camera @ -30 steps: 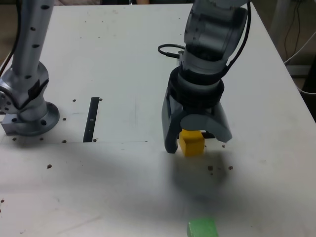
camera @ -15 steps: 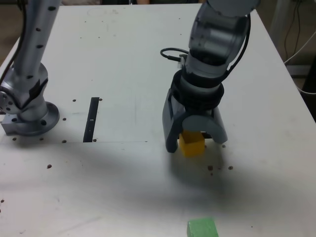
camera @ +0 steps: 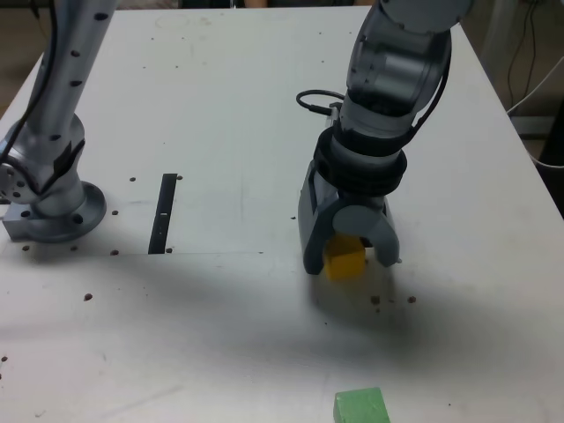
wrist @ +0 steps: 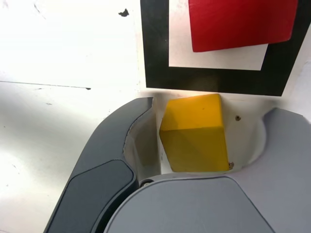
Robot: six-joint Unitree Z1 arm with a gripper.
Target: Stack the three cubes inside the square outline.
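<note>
Pincer [camera: 350,258]: pointed down at the white counter [camera: 220,106], its two grey jaws straddling the yellow cube [camera: 345,259]. Jaws part-spread; the wrist view shows one jaw close against a side of the cube and a gap at the other, so a firm pinch cannot be told.

Yellow cube: on the counter between the jaws. In the wrist view [wrist: 195,133] it sits just outside the black border of the square outline [wrist: 155,48], near one edge of it.

Red cube [wrist: 242,23]: seen only in the wrist view, lying within the white centre of the square outline, turned slightly against the frame. In the exterior view both the red cube and the outline are hidden behind the arm.

Green cube [camera: 361,407]: seen only in the exterior view, at the lower edge of the picture, well apart from the yellow cube.

Thin black strip [camera: 165,212]: exterior view only, toward that view's left, near the arm's base [camera: 53,207].

Small dark specks: scattered on the counter.
</note>
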